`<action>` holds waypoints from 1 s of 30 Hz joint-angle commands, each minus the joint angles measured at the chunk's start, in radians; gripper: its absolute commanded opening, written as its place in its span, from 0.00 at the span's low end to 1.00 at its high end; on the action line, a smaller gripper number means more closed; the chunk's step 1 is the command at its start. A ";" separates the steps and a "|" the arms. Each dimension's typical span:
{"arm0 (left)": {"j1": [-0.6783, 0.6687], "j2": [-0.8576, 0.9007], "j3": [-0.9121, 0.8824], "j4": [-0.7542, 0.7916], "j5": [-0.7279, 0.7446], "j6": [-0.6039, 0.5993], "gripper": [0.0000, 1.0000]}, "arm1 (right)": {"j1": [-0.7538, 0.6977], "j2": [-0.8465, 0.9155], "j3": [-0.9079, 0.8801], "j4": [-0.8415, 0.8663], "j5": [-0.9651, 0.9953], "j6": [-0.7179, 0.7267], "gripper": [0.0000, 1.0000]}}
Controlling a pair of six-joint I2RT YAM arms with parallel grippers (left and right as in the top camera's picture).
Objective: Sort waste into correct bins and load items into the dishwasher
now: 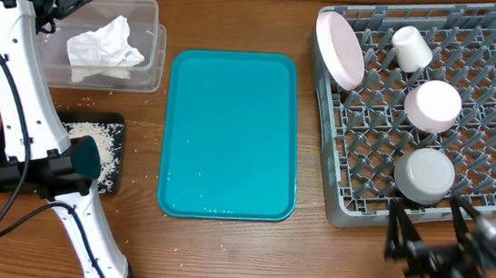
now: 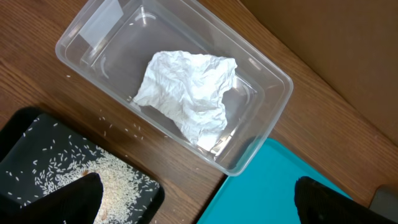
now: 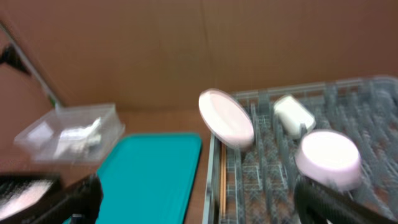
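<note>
The sorting looks nearly finished, as far as I can judge: the crumpled napkin (image 2: 189, 93) lies inside the clear tub (image 2: 273, 71), and the rice scraps (image 2: 115, 171) lie in the black tray (image 2: 22, 134) just beside it, with some loose grains on the wooden table (image 2: 124, 130) between the two. The red wrapper I cannot find in any view. The teal tray (image 1: 230, 137) in the middle carries nothing, which fits with the dishes being already loaded. In the dish rack (image 1: 360, 212) the large plate (image 1: 341, 48) stands on its edge and leans among the pegs at the left side, probably so that it takes little room and water can run off. The cup (image 1: 412, 47) lies tilted near it, and the smaller dish (image 1: 432, 105) and the grey bowl (image 1: 424, 172) sit lower in the rack; whether these two are turned upside down I cannot tell surely. The left gripper (image 2: 196, 186) hangs above the tub and the black tray, its fingers wide apart with nothing between them. The right gripper (image 1: 426, 233) is high above the table in front of the rack, well clear of the grey bowl, fingers also apart and empty. In my judgement little remains, except perhaps the scattered grains
</note>
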 commanded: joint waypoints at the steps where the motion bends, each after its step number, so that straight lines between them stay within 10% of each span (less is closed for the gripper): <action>1: -0.001 -0.015 0.013 -0.002 0.004 0.011 1.00 | -0.005 -0.039 -0.197 0.163 -0.009 0.001 1.00; 10: -0.001 -0.015 0.013 -0.002 0.004 0.011 1.00 | -0.005 -0.123 -0.551 0.660 -0.003 0.003 1.00; 22: -0.001 -0.015 0.013 -0.002 0.004 0.011 1.00 | -0.006 -0.206 -0.767 0.896 0.063 0.003 1.00; 30: -0.001 -0.015 0.013 -0.002 0.004 0.011 1.00 | -0.008 -0.206 -0.763 0.766 0.172 -0.001 1.00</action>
